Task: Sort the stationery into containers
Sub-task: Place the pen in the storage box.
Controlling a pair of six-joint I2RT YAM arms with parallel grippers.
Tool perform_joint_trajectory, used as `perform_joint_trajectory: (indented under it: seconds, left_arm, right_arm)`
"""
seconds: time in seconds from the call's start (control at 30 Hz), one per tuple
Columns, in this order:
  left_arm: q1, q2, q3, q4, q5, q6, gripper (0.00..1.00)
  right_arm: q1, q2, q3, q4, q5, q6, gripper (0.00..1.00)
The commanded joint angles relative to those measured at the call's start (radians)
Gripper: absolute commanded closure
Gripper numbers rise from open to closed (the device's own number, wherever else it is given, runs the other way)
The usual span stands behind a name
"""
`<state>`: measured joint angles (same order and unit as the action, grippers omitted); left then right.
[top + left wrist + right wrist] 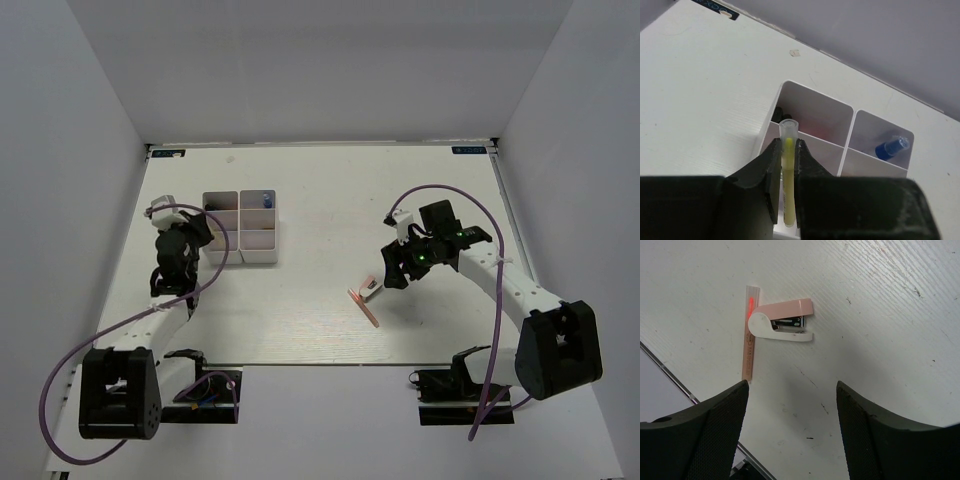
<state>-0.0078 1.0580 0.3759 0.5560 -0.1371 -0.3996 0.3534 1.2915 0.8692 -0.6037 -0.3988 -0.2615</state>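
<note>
My left gripper is shut on a yellowish-green tube with a clear cap and holds it over the left side of the white organizer box. In the top view the left gripper is at the box's left edge. A clear blue-capped tube lies in a right-hand compartment, and something black sits in the far left one. My right gripper is open and empty just short of a pink and white stapler and a pink stick on the table.
In the top view the stapler and the pink stick lie mid-table, left of the right gripper. The table's front edge runs close to the stick. Grey walls enclose the table on three sides.
</note>
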Motion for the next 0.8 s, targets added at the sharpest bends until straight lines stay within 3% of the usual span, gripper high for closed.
perform_joint_trajectory:
  seconds: [0.0,0.3,0.37,0.43,0.57,0.67,0.77]
  left_arm:
    - [-0.046,0.022,0.024,0.045,-0.082,0.022,1.00]
    - [-0.109,0.069,-0.020,0.107,-0.147,0.044,0.98]
    - [-0.115,0.082,-0.025,0.107,-0.150,0.041,0.86]
    - [-0.118,0.094,-0.028,0.108,-0.157,0.041,0.82]
    - [-0.123,0.100,-0.025,0.059,-0.159,0.016,0.47]
    - [-0.130,0.085,-0.020,0.038,-0.142,0.015,0.30]
    - [-0.132,0.036,-0.002,-0.034,-0.111,0.015,0.26]
  right_arm:
    - [-0.005,0.006,0.028,-0.011,-0.025,0.005,0.27]
    - [-0.004,0.008,0.030,-0.011,-0.028,0.001,0.27]
    - [-0.004,0.005,0.030,-0.013,-0.031,-0.001,0.27]
    - [-0.005,0.005,0.031,-0.018,-0.029,0.001,0.26]
    - [-0.004,0.005,0.028,-0.014,-0.031,-0.001,0.26]
    - [-0.005,0.005,0.031,-0.015,-0.029,0.001,0.24]
    - [-0.008,0.000,0.030,-0.016,-0.031,-0.001,0.24]
